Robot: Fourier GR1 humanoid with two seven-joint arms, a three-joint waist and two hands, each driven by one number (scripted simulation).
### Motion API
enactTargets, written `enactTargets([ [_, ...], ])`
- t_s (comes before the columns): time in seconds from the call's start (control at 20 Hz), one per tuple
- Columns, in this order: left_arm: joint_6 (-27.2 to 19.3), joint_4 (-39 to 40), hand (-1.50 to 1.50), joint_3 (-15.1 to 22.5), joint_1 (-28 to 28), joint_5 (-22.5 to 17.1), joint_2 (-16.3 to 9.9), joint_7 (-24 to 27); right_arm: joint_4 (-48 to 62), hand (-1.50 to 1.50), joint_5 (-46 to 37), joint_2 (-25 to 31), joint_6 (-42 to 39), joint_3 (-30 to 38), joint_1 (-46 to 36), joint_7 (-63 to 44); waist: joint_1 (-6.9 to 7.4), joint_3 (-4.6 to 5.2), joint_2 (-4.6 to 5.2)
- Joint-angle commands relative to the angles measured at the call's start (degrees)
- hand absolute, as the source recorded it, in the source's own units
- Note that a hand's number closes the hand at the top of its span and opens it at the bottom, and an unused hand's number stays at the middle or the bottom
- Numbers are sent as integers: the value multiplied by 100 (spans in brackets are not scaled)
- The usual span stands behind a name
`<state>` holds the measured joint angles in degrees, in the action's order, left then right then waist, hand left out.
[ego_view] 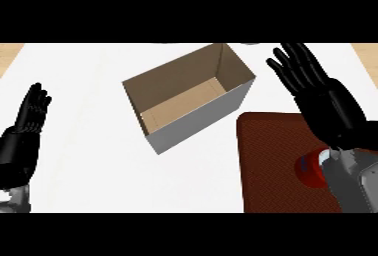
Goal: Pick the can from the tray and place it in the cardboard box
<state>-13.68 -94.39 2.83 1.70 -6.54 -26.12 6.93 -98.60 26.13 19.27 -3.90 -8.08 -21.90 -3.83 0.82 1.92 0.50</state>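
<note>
Head view: we look steeply down on a white table [96, 165]. Near its middle stands an open brown cardboard box [188, 97], turned at an angle, grey on its outer walls and tan inside; we see nothing in it. To the right of the box lies a dark reddish-brown rectangular tray [277, 165], its far-left corner close to the box's lower right wall but apart from it. We see a red can [310, 170] on the right part of the tray, only partly visible because the grey right forearm [354, 182] covers most of it. The right hand [325, 100] is black, held above the upper right corner of the tray and the table beyond it, fingers straight and spread, pointing away from the robot toward the upper left; it holds nothing and does not touch the can. The left hand [22, 135] shows at the left edge of the view, well apart from box and tray, fingers straight, close together and pointing up, holding nothing. We cannot tell whether the can stands upright or lies on its side.
</note>
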Motion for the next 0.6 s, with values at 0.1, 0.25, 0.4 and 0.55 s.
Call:
enactTargets([
  [0.1, -229, 707, 0, -337, -153, 271, -265, -347, -146, -150, -523, 216, 812, 377, 1002, -200, -320, -189, -58],
  [0.25, -375, 1135, 0, -595, -460, 538, -701, -725, 200, -150, -599, 619, 1241, 1249, 1637, -194, -563, -205, -37],
  [0.4, -344, 1150, 0, -386, -571, 505, -485, -730, 402, -150, -3041, 2459, 539, 180, 1796, -245, -572, -122, 26],
  [0.55, -307, 1316, 0, -408, -403, 574, -588, -1075, 139, -150, -2456, 1117, 1559, 615, 3165, 847, -511, -209, -77],
])
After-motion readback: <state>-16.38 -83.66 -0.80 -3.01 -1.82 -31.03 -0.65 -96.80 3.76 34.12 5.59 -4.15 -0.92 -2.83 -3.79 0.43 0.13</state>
